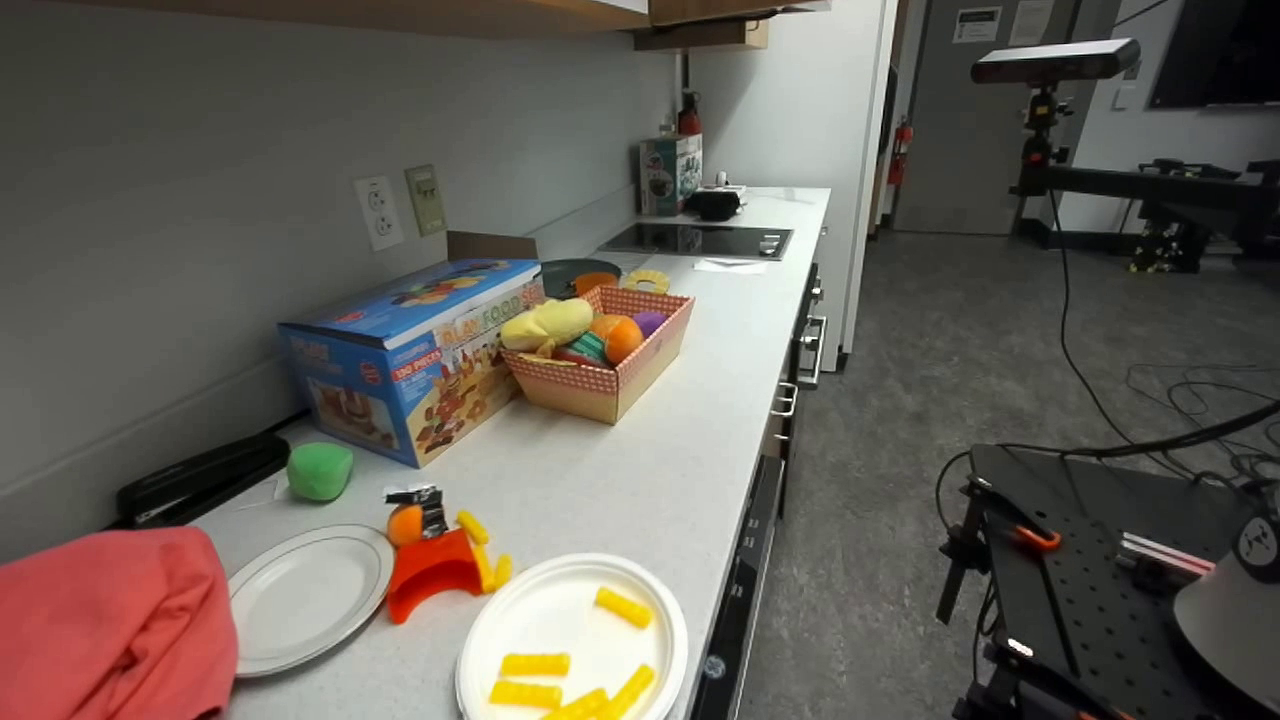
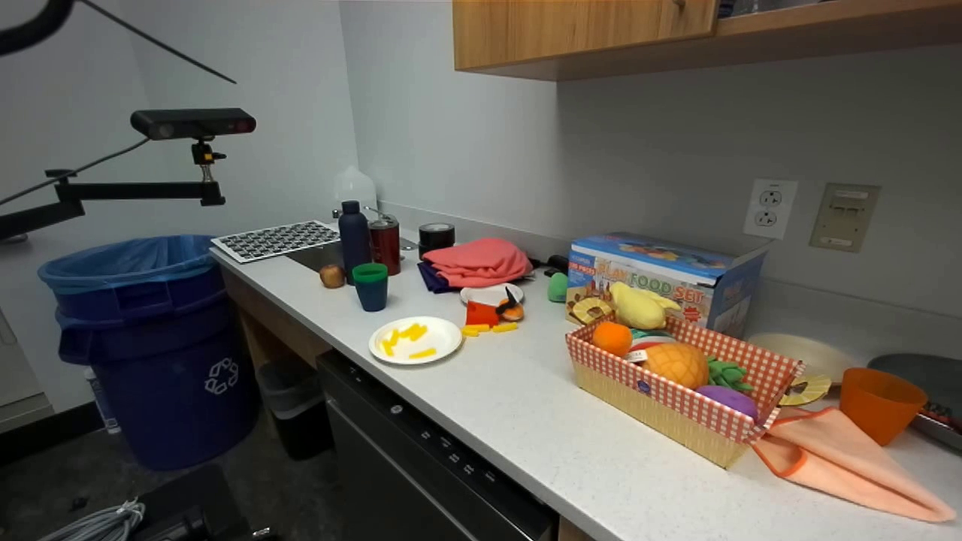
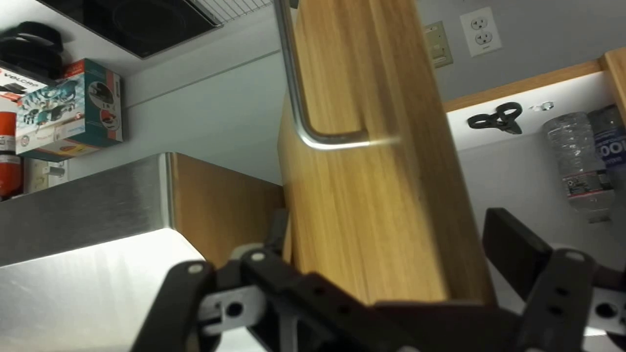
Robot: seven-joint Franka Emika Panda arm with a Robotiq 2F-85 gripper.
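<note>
In the wrist view the gripper (image 3: 389, 220) straddles a wooden cabinet door (image 3: 352, 195), with its fingers (image 3: 516, 252) spread well apart and the wood between them; whether either one presses on the door I cannot tell. A bent metal handle (image 3: 313, 139) sticks out from the face of the door, apart from the fingers. To the right of the door in that view, the white inside of the cabinet (image 3: 508, 186) shows, with black scissors (image 3: 496, 119) and a clear plastic bottle (image 3: 577, 156) in it; a wall outlet (image 3: 481, 32) sits near the upper edge. To the left are a black cooktop (image 3: 144, 24), a small printed box (image 3: 68, 117) and part of a red fire extinguisher (image 3: 9, 156). In both exterior views a checked basket (image 2: 639, 398) of toy food (image 2: 676, 364) stands on the counter (image 2: 481, 398), just beside a blue box (image 2: 661, 278). Nearby, yellow sticks (image 1: 535, 665) lie on a white plate (image 1: 550, 615), and more of them lie beside a red toy piece (image 1: 430, 570) next to a second plate (image 1: 310, 600). A coral cloth (image 1: 110, 630) lies beside that second plate. In an exterior view a dark bottle (image 2: 353, 244) stands near a green-rimmed cup (image 2: 371, 293), and an orange cup (image 2: 879, 406) stands by a peach napkin (image 2: 849, 458).
</note>
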